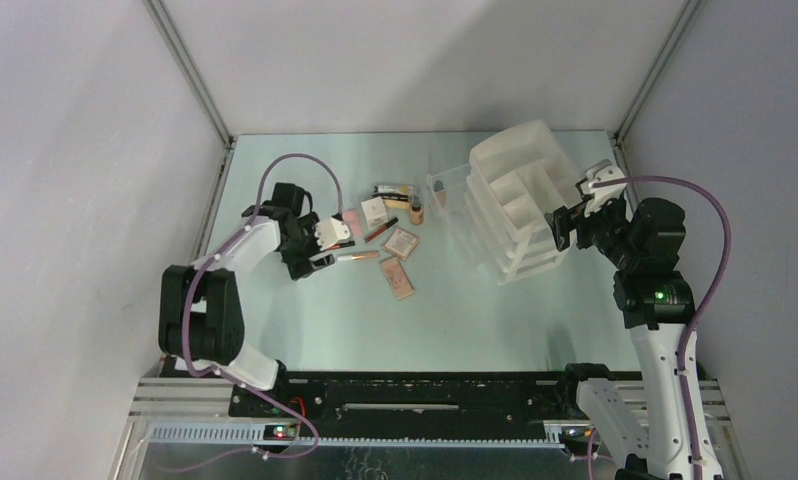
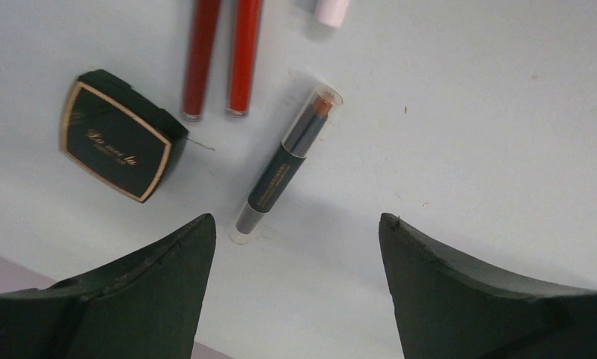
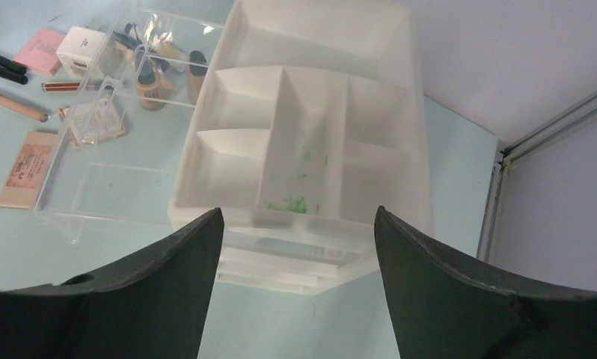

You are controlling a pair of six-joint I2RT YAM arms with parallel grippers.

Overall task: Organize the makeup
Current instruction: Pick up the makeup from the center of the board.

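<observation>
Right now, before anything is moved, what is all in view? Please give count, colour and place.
Organizer: one, white, far right of table.
Clear box: one, transparent, against the organizer's left.
Bottles: two, beige, black caps, one left of clear box, one inside it.
White box: one, white, beside the bottles.
Palettes: two beige, one pink, mid-table.
Stick: one, dark, clear cap, left part of table.
Compact: one, black, gold edge, beside the stick.
Red tubes: two, red, beside the compact.
Pencil: one, beige, near the palettes.
Left gripper: one, black, open, near the stick.
Right gripper: one, black, open, beside the organizer.
</observation>
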